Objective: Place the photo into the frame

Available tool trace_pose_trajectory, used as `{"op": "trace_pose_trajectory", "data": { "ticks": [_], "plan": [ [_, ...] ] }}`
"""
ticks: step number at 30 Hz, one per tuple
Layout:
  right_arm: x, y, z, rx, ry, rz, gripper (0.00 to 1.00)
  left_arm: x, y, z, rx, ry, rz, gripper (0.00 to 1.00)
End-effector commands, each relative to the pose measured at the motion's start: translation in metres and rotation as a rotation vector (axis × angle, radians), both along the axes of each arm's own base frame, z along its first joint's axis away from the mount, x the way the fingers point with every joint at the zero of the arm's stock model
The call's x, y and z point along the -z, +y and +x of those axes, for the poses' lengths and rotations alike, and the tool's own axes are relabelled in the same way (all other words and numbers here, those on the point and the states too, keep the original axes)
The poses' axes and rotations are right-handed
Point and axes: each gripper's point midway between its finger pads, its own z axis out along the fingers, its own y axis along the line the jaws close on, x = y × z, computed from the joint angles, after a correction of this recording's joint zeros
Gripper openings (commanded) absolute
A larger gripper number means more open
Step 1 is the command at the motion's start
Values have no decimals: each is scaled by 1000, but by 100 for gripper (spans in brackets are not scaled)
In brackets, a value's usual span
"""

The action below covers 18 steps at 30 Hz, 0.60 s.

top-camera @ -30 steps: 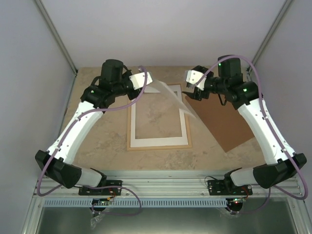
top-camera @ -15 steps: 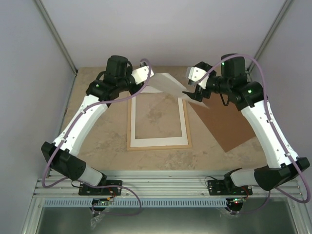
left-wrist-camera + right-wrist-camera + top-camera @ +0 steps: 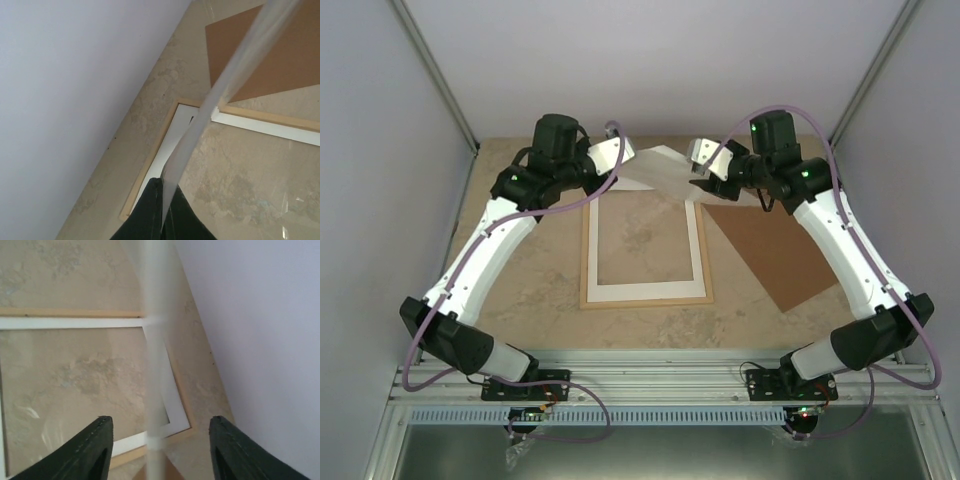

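Photo (image 3: 665, 170), plain white side showing, aloft over far edge of frame (image 3: 587, 262); left end effector (image 3: 163, 186) clamps it, right end effector (image 3: 160, 421) spread wide astride edge.

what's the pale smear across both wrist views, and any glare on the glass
Left wrist: the smear is the photo, edge-on and too close to focus, rising from the left fingers; white glints on the frame, lower right. Right wrist: the same photo as a blurred vertical band. Top view: soft even light.

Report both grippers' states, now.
Left gripper: shut on the photo.
Right gripper: open, photo edge between its fingers, unclamped.
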Motion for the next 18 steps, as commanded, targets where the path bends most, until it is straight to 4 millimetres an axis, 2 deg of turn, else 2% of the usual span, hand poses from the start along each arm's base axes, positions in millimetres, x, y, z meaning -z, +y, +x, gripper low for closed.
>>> {"op": "trace_pose_trajectory", "data": {
  "ticks": [1, 6, 7, 10, 11, 14, 16, 18],
  "plan": [
    [-3, 0, 2, 3, -26, -11, 46, -10, -2, -10, 31, -17, -23, 0],
    [-4, -2, 1, 17, -17, -13, 13, -8, 3, 2, -27, -45, -8, 0],
    [-5, -2, -1, 20, -12, -7, 3, -9, 4, 5, -39, -50, -15, 0],
    [-2, -2, -7, 21, 23, 20, 0, -17, 5, 9, -75, -59, -51, 0],
    [-3, -1, -11, 20, 36, 36, 1, -21, 7, 11, -103, -62, -80, 8],
    [-11, 4, -26, -11, 83, 102, 1, -38, 23, 23, -231, -84, -167, 63],
    [-19, 8, -41, -53, 106, 158, 1, -58, 41, 31, -328, -90, -278, 85],
    [-25, 12, -51, -77, 136, 210, 1, -77, 66, 37, -423, -98, -389, 98]
  ]
}}
